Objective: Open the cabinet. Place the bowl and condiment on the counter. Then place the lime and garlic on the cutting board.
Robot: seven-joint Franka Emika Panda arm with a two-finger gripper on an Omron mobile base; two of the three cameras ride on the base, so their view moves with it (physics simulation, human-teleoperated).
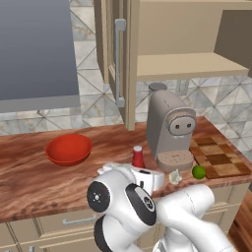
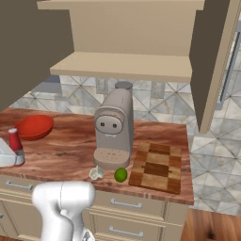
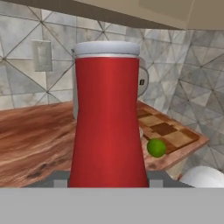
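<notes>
My gripper (image 3: 107, 181) is shut on the condiment (image 3: 107, 118), a red bottle with a white cap that stands upright at the counter (image 1: 29, 172). From the base views the condiment (image 1: 138, 156) (image 2: 15, 140) rises just above my white hand. The red bowl (image 1: 69, 148) (image 2: 34, 126) sits on the counter to the left. The lime (image 1: 198, 172) (image 2: 121, 174) (image 3: 156, 148) and the garlic (image 1: 175, 177) (image 2: 96, 173) lie on the counter near its front edge, just left of the cutting board (image 1: 219, 155) (image 2: 157, 167). The cabinet (image 1: 118, 59) stands open above.
A grey coffee machine (image 1: 170, 130) (image 2: 113, 129) stands between the bottle and the checkered board, behind the lime and garlic. The open cabinet door (image 2: 214, 61) hangs over the counter's right end. Drawers (image 2: 122, 204) run below the counter edge.
</notes>
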